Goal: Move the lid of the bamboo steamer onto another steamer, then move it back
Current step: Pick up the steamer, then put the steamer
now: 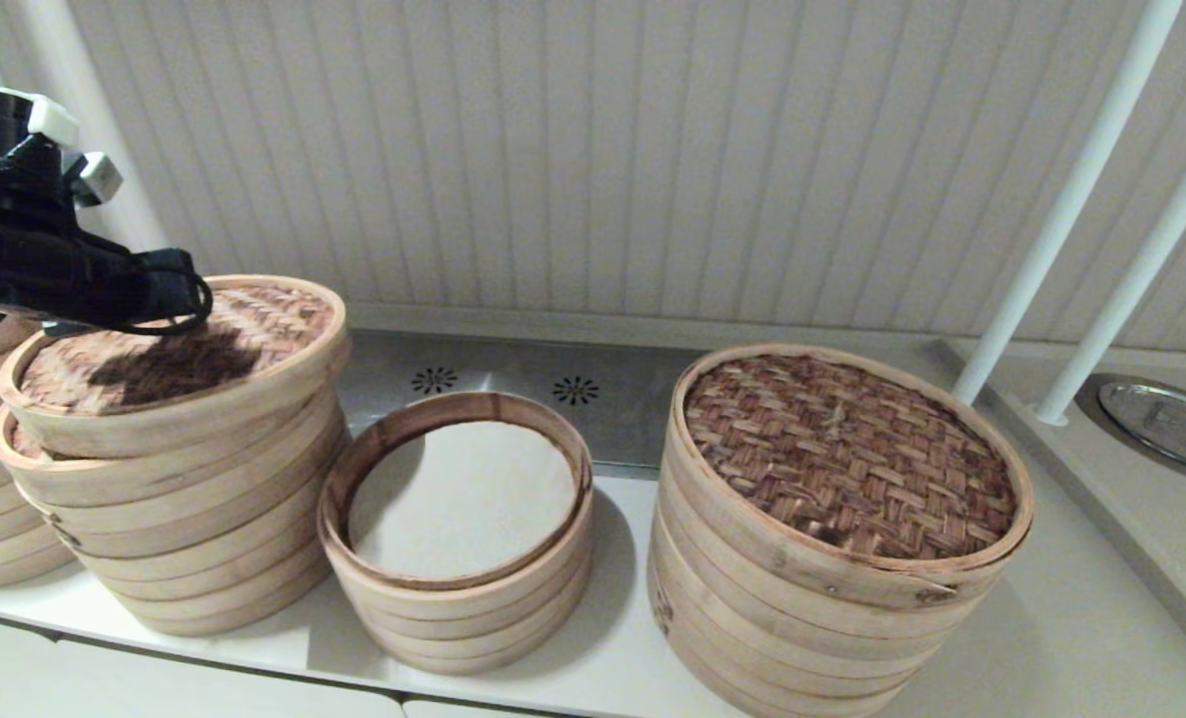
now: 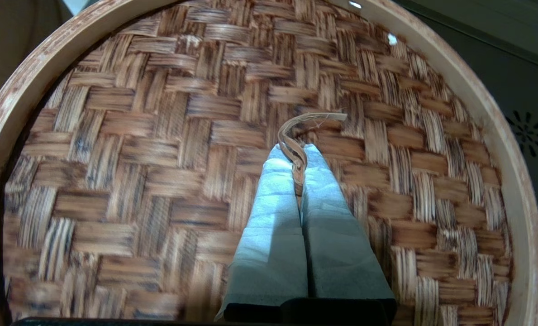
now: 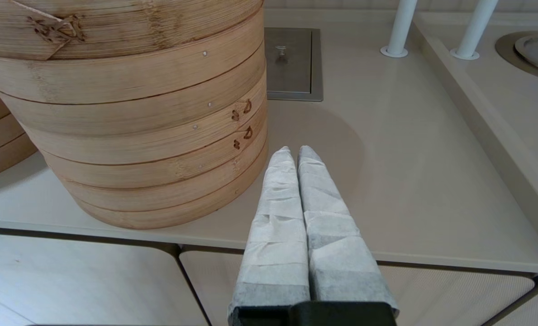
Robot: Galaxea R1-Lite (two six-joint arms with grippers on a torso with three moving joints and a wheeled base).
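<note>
Left claw (image 2: 298,156) clenched on the loop handle (image 2: 296,136) of the bamboo steamer lid (image 1: 169,349), which sits skewed atop another steamer (image 1: 184,519) at the table's (image 1: 1051,618) left. Open narrow steamer (image 1: 458,529) waits just right of it. Risk: thin loop may slip or tear on lifting; tilted lid could snag the rim. Right claw (image 3: 294,151) closed, empty, parked low beside the widest stack (image 3: 128,113).
</note>
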